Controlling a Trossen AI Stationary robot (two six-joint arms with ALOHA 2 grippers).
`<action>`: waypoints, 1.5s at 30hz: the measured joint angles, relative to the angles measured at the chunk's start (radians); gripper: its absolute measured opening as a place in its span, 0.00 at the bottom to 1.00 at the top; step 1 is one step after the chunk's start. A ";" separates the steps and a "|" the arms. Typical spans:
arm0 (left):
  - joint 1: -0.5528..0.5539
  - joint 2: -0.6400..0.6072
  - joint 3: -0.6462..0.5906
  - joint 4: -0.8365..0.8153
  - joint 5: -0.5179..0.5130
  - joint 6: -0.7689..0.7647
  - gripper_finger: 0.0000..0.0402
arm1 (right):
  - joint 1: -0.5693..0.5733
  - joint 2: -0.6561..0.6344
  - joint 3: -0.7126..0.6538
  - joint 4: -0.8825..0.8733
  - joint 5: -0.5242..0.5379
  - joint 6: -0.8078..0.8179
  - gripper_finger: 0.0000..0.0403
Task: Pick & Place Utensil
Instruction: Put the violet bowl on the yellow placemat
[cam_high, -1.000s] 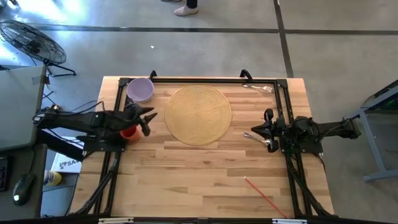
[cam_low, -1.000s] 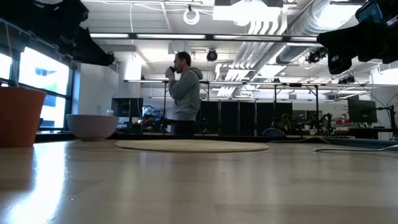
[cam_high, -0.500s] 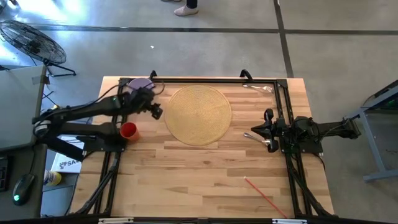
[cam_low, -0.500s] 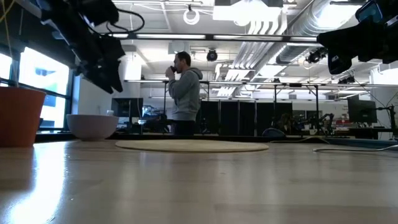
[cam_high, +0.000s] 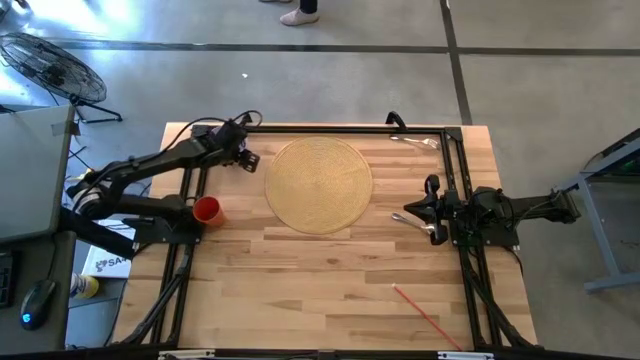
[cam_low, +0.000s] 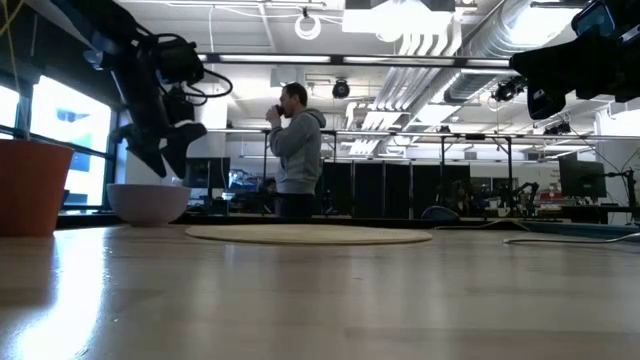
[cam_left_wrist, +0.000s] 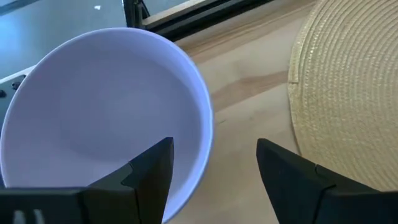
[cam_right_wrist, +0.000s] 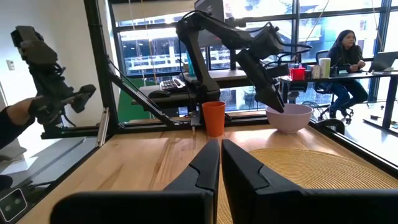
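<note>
The left end effector, fingers apart, is hovering over the pale lavender bowl at the worktop's far left corner. The silver metal fork is lying at the far right corner, long axis along the far edge. The right end effector, fingers together, is waiting nearer.

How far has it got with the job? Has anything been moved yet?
Nothing looks placed yet: the round woven mat is bare. In hand: the left hand hangs open astride the rim of the lilac bowl, gripping nothing. The right hand waits shut at the table's right edge. Left to do: the silver utensil by the far right corner lies untouched.
</note>
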 joint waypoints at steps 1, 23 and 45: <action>0.004 0.004 0.000 0.000 0.001 0.008 0.56 | 0.000 0.000 0.000 0.000 0.000 0.000 0.03; 0.003 0.102 -0.001 -0.018 0.037 0.044 0.56 | 0.000 0.000 0.000 0.000 0.000 0.000 0.03; 0.003 0.099 -0.002 -0.045 0.039 0.061 0.12 | 0.000 0.000 0.000 0.000 0.000 0.000 0.03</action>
